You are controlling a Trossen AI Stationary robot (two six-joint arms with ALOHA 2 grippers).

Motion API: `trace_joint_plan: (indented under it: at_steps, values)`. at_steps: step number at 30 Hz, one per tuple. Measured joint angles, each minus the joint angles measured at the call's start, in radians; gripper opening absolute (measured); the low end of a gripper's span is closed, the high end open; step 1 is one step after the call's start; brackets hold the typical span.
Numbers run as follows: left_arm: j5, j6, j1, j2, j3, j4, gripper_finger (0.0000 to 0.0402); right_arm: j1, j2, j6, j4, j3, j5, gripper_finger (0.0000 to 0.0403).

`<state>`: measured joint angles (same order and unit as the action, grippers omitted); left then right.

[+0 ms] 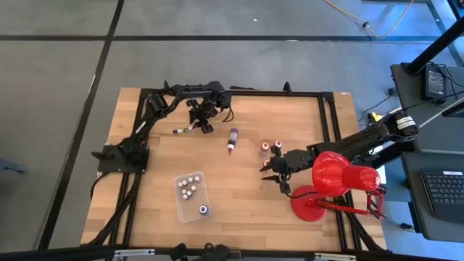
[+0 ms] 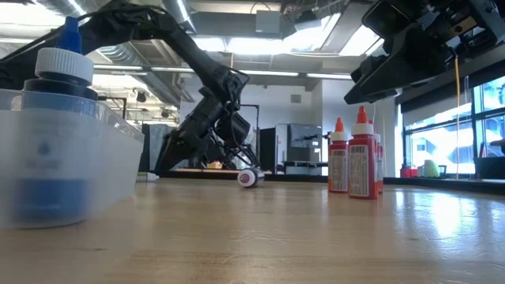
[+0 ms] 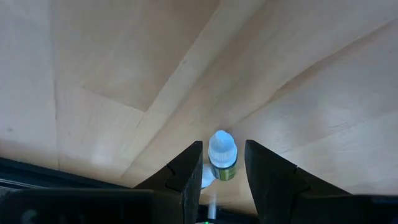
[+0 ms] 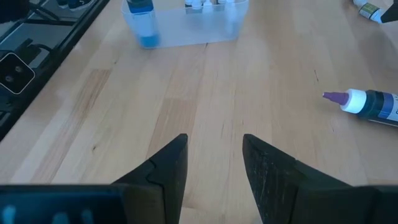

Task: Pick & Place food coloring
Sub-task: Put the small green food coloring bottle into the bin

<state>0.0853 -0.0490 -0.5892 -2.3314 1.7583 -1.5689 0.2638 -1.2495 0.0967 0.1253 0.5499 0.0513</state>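
The left gripper (image 1: 205, 125) sits near the far edge of the table (image 1: 290, 217), well beyond the tray (image 1: 190, 208), and a green bottle (image 1: 184, 130) lies on its side just beside it, on the side away from the purple bottle (image 1: 233, 139). In the left wrist view that green bottle's white cap (image 3: 222, 146) shows between the two fingers (image 3: 186, 171), with its long axis running roughly along the fingers rather than across them. The jaws stand a little apart on either side of it; I cannot tell whether they press it or merely straddle it. The coming move seems to turn on this: the bottle lies end-on to the left gripper, so a grip would close across its narrow body. The right gripper (image 1: 278, 172) hovers just beside the three red bottles (image 1: 271, 146) that stand near the lamp (image 1: 335, 181), fingers (image 4: 163, 168) somewhat apart and holding nothing. The purple bottle lies on its side between the two arms, its tip pointing towards the tray, which already holds several white-capped bottles (image 1: 191, 184) and one blue (image 1: 204, 211).
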Motion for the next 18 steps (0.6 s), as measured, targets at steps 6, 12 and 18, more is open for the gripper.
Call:
trace_joint_plan:
  at_steps: [6, 12, 18]
  values:
    - [-0.002, -0.014, 0.0, 0.002, -0.021, -0.002, 0.0112, 0.0, 0.0, 0.0, -0.002, 0.0, 0.0, 0.0157]
    - [-0.001, -0.02, 0.0, 0.002, -0.063, -0.002, 0.0111, 0.0, 0.0, 0.0, -0.002, 0.0, 0.0, 0.0157]
    - [-0.001, -0.032, 0.002, 0.002, -0.108, 0.006, 0.0111, 0.0, 0.0, 0.0, -0.003, 0.0, 0.0, 0.0157]
